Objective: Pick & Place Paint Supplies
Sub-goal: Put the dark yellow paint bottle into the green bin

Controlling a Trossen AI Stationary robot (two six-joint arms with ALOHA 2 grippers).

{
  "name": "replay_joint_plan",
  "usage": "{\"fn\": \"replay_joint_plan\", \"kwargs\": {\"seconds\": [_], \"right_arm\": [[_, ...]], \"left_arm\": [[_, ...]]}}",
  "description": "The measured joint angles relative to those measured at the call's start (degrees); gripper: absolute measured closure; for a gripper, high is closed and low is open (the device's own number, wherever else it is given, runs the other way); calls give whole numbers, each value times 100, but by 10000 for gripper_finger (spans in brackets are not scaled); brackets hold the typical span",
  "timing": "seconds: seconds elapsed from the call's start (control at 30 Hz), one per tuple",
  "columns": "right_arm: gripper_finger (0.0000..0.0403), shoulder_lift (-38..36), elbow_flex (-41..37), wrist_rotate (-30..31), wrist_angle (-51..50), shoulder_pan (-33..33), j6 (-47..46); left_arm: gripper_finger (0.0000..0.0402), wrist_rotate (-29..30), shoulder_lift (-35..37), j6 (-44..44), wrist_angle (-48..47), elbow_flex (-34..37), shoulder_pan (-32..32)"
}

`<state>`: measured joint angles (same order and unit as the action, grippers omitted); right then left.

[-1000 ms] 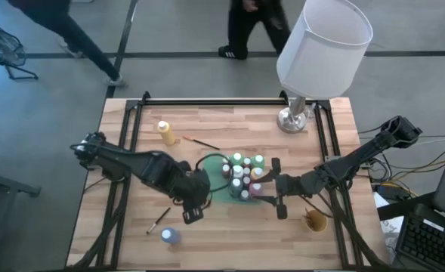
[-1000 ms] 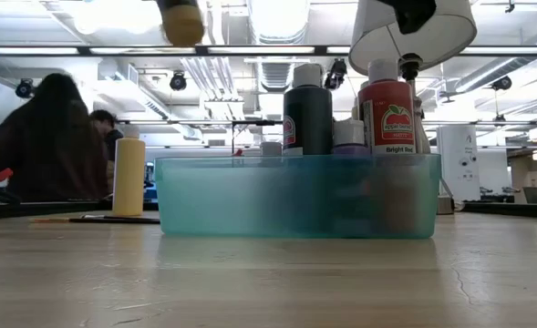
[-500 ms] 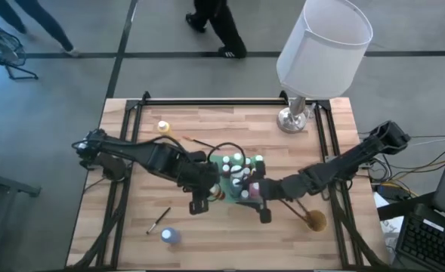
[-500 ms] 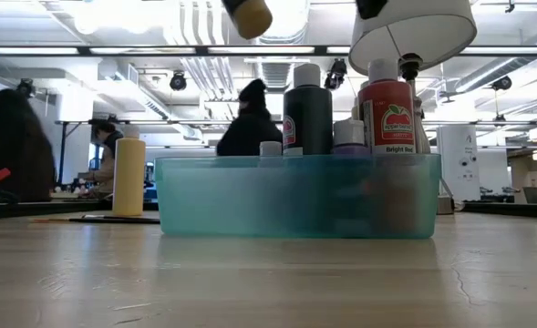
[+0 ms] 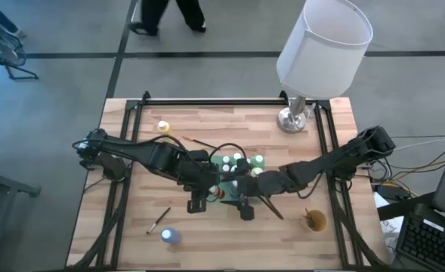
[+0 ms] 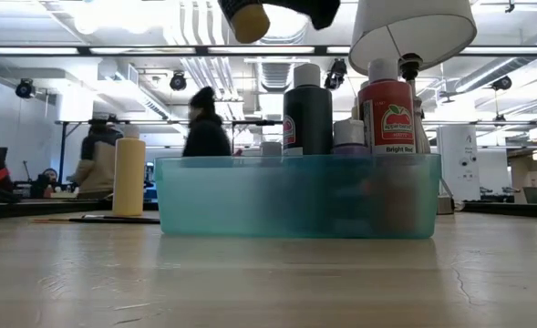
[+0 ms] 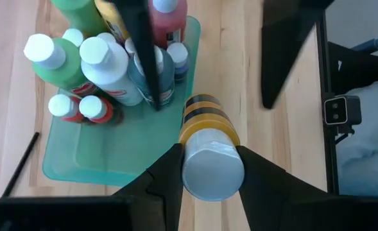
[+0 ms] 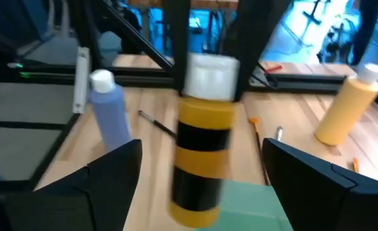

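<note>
My left gripper (image 7: 211, 172) is shut on a yellow paint bottle with black bands (image 7: 205, 119), carried above the near edge of the green tray (image 7: 118, 163). The bottle shows at the low view's top edge (image 6: 248, 18). Several pale-capped bottles (image 5: 239, 168) stand upright in the tray. My right gripper (image 5: 245, 205) is open just near of the tray. Its fingers (image 8: 115, 176) face the banded bottle (image 8: 205, 160) without touching it. My left gripper pinches the banded bottle between its two fingers at the white cap end (image 7: 212, 168). The fingers (image 8: 176, 38) come from above, pointing down. The bottle hangs below them, roughly upright and lifted clear of table and tray.
A blue bottle (image 5: 169, 236) and a brush (image 5: 159, 220) sit near the table's near-left; a yellow bottle (image 5: 164, 128) and a brush (image 5: 201, 143) sit at the far left. Another brush (image 5: 271, 208) stands in the tan cup (image 5: 315, 221). A lamp (image 5: 313, 53) stands far right.
My left gripper has carried the banded bottle from the near side toward the tray, going right and toward the far edge. My right gripper has moved toward the table's left along the tray's near side and now faces the bottle.
</note>
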<state>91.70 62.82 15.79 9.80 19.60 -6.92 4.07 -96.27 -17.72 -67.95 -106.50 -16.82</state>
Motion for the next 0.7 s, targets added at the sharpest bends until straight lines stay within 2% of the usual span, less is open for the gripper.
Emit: {"fn": "replay_joint_plan", "kwargs": {"seconds": [0.33,0.7], "right_arm": [[77,473,411,-146,-64,-176,49],[130,505,447,-288,30,-346,45]], "left_arm": [[276,-2,-2,15,-77,0,0],[276,12,-2,171,-106,2,-2]]}}
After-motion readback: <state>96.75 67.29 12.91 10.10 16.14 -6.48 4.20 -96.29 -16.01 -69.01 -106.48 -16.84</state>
